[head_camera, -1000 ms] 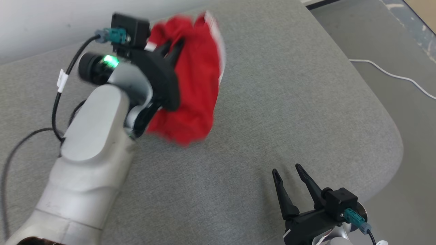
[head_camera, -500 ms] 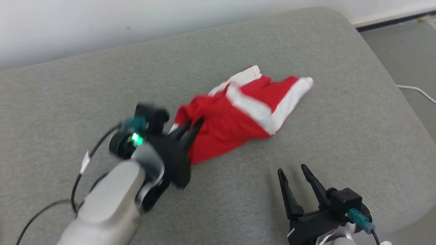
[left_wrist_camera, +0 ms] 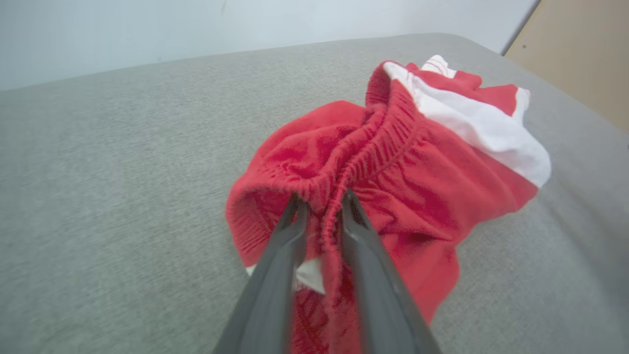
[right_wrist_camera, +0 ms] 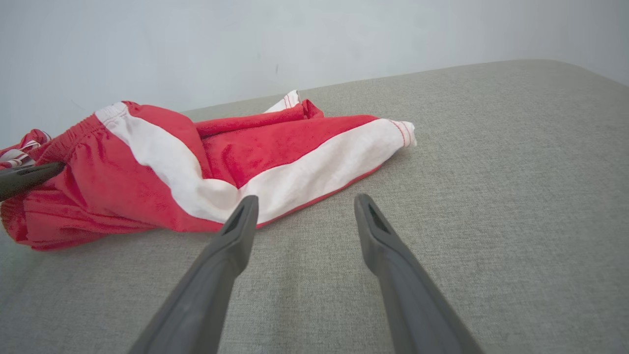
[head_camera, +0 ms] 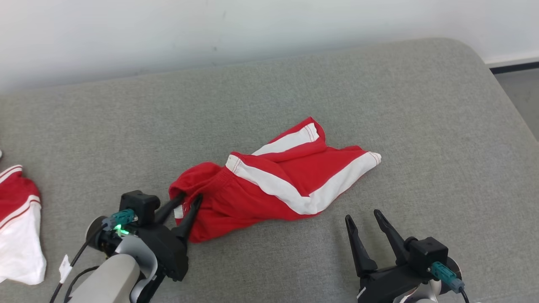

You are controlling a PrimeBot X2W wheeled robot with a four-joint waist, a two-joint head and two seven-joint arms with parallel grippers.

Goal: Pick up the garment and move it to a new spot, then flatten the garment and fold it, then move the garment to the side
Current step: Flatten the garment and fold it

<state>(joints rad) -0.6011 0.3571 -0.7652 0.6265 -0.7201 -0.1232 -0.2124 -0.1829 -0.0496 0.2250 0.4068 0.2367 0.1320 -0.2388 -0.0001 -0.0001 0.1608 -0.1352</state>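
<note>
The garment [head_camera: 269, 185] is a pair of red shorts with white side stripes, lying crumpled on the grey cushion [head_camera: 294, 84], legs pointing right. My left gripper [head_camera: 189, 197] sits at its left end. In the left wrist view the two fingers stand either side of the gathered elastic waistband [left_wrist_camera: 363, 152] of the garment [left_wrist_camera: 417, 196], with my left gripper [left_wrist_camera: 322, 199] partly open and opening. My right gripper [head_camera: 362, 214] hovers open and empty just in front of the garment's right leg [right_wrist_camera: 319, 172]. The right wrist view has my right gripper [right_wrist_camera: 304, 201] spread wide over bare cushion.
A second red and white garment [head_camera: 17, 219] lies at the cushion's far left edge. A white wall [head_camera: 252, 25] runs behind the cushion. The cushion's rounded right corner drops to grey floor [head_camera: 526, 105]. Bare cushion stretches right of and behind the shorts.
The garment hung bunched from my raised left gripper; now it lies spread on the cushion with the gripper lowered at its waistband. The head camera has shifted. My right gripper has moved a little.
</note>
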